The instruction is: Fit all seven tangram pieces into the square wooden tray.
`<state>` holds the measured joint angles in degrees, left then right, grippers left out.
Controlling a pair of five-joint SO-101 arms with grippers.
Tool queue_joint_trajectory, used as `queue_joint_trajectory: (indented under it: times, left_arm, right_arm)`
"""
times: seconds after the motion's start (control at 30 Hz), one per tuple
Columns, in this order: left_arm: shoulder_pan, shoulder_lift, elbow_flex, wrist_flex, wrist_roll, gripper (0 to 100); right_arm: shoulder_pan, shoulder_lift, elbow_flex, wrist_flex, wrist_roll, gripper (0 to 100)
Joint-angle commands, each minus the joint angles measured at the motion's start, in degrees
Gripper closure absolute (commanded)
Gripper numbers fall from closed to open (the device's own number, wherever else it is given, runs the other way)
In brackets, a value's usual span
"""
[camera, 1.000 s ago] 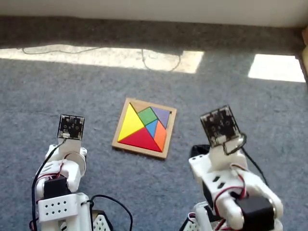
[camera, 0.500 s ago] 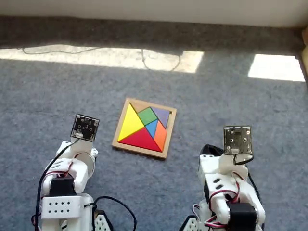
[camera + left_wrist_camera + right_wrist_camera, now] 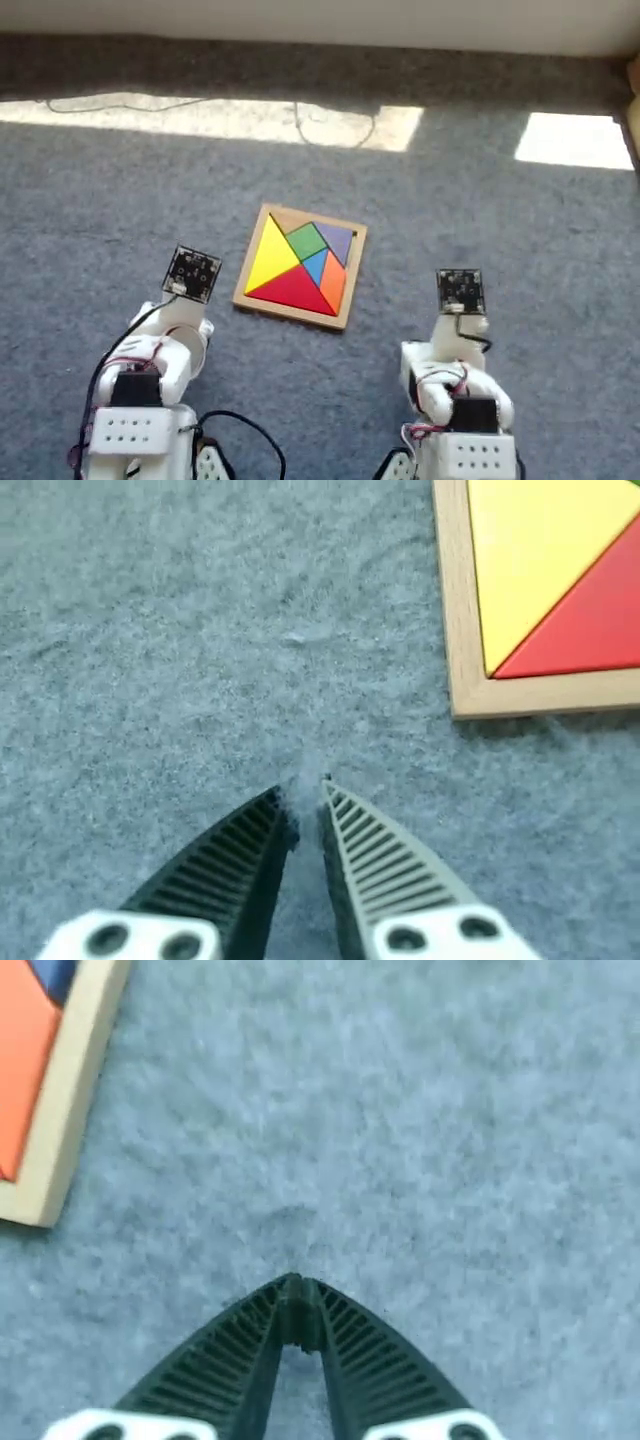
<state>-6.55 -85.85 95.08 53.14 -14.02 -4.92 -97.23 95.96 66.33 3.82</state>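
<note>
The square wooden tray point(image 3: 345, 318) lies on the grey carpet between the two arms. In it lie flat a yellow triangle point(image 3: 268, 258), a red triangle point(image 3: 293, 288), a green piece point(image 3: 307, 240), a purple piece point(image 3: 338, 240), a blue piece point(image 3: 315, 267) and an orange piece point(image 3: 333, 285). A wood-coloured triangle point(image 3: 286, 220) shows at its far edge. My left gripper point(image 3: 305, 798) is shut and holds nothing, low over the carpet beside the tray's rim point(image 3: 455, 610). My right gripper point(image 3: 297, 1305) is shut with nothing in it, over carpet off the tray's corner point(image 3: 55, 1120).
The left arm point(image 3: 185, 300) and right arm point(image 3: 458, 310) are folded back near the front edge, one on each side of the tray. Sunlit patches point(image 3: 570, 140) and a thin cable point(image 3: 330, 125) lie on the carpet at the back.
The right arm has come down. The left wrist shifted right toward the tray's near corner; the right wrist dropped lower and settled to the tray's right.
</note>
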Motion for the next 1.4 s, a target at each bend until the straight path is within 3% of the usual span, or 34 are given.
queue_joint_trajectory:
  times: [0.0,0.2,0.37,1.37]
  left_arm:
    - [1.0,-0.5,2.2,-4.2,0.3,95]
    - [0.6,-0.1,2.7,-6.6,0.3,95]
    - [0.5,-0.5,2.7,-1.9,0.3,95]
    - [0.7,-0.5,2.7,-2.1,0.3,95]
  right_arm:
    - [0.5,0.0,7.7,-4.7,-0.2,99.3]
    - [1.7,0.0,8.0,-5.0,-0.2,99.3]
    - [1.6,0.0,8.0,-5.0,-0.2,99.3]
    - [1.6,0.0,8.0,-5.0,-0.2,99.3]
